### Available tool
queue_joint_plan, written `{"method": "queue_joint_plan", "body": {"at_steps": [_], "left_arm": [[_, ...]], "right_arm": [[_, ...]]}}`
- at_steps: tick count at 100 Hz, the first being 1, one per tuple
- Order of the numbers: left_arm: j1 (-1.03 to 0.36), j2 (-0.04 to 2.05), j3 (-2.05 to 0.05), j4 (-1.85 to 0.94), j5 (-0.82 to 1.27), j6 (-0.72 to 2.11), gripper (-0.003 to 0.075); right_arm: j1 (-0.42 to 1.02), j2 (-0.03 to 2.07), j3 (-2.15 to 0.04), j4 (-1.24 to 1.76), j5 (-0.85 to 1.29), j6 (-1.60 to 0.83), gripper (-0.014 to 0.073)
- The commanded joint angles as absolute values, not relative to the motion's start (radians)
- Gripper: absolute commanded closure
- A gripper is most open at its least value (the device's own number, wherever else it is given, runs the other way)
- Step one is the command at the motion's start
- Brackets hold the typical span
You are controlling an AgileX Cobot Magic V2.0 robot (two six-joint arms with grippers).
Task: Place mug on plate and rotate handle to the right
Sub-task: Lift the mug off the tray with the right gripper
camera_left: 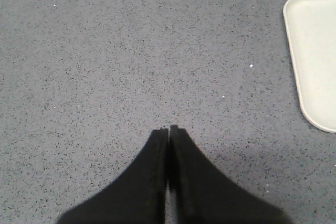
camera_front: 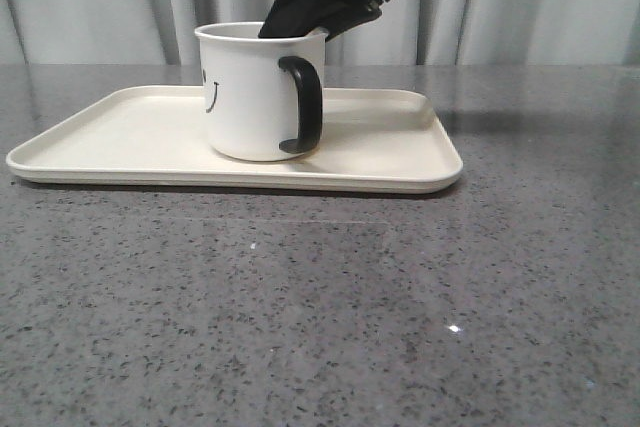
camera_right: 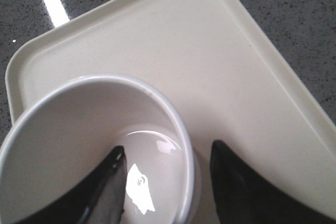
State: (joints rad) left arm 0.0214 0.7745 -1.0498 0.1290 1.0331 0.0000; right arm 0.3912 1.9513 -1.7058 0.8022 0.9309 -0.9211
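One finger of the right pincer (camera_right: 168, 182) sits inside the mug (camera_front: 262, 92), one outside — wide astride the wall, mug on the plate (camera_front: 400, 162); careless lifting could tip it.

Our right gripper (camera_right: 168, 174) reaches down from above with its jaws parted — one finger inside the mug (camera_front: 258, 92), the other outside its wall, neither clearly pressing it. Our left gripper (camera_left: 168, 129) hangs over bare desk (camera_left: 131, 51) — jaws closed together, holding nothing.
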Motion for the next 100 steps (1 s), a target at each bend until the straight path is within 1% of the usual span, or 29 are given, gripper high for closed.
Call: {"method": "queue_joint_plan", "body": {"at_steps": [1, 42, 47, 52, 64, 78, 83, 100], "left_arm": [[0.023, 0.773, -1.075, 0.127, 0.971, -0.008, 0.074], [0.023, 0.773, -1.075, 0.119, 0.971, -0.008, 0.074], [0.023, 0.773, -1.075, 0.119, 0.971, -0.008, 0.074], [0.023, 0.773, -1.075, 0.119, 0.971, -0.008, 0.074], [0.023, 0.773, -1.075, 0.119, 0.971, -0.008, 0.074], [0.023, 0.773, -1.075, 0.119, 0.969, -0.008, 0.074], [0.023, 0.773, -1.075, 0.119, 0.969, -0.008, 0.074], [0.023, 0.773, -1.075, 0.119, 0.967, -0.008, 0.074]], "right_arm": [[0.388, 1.898, -1.74, 0.854, 0.908, -0.916, 0.0209], [0.388, 1.91, -1.74, 0.863, 0.909, -0.912, 0.0225], [0.388, 1.91, -1.74, 0.863, 0.91, -0.912, 0.0261], [0.388, 1.91, -1.74, 0.863, 0.91, -0.912, 0.0316], [0.388, 1.91, -1.74, 0.863, 0.913, -0.912, 0.0484], [0.388, 1.91, -1.74, 0.863, 0.91, -0.912, 0.0643], [0.388, 1.91, -1.74, 0.863, 0.91, -0.912, 0.0668], [0.388, 1.909, -1.743, 0.864, 0.913, -0.912, 0.0656]]}}
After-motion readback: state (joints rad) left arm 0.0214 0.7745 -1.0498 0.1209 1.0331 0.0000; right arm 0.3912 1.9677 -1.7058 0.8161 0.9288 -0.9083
